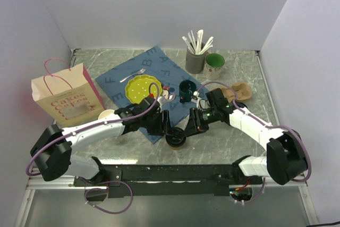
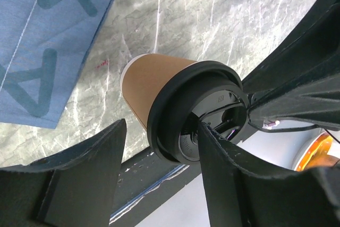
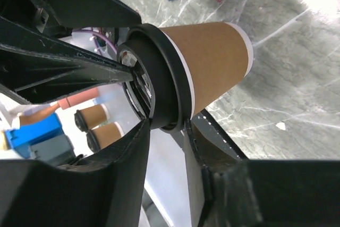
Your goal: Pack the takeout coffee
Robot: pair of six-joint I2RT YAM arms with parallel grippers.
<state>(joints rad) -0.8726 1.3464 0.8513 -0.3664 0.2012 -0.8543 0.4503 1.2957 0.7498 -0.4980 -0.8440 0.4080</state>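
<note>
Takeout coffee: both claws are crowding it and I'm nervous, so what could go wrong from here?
The right claw seems to pinch only the rim of the black lid, so the lid could pop off and the takeout coffee tip over. The left claw grips the same lid, so the claws may collide.

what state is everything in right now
takeout coffee, upright on the table, lid on
left gripper, closed on the lid
right gripper, closed on the lid's rim
paper bag, standing upright
green mug, upright
dark mug, upright
grey holder, upright, white utensils inside
</note>
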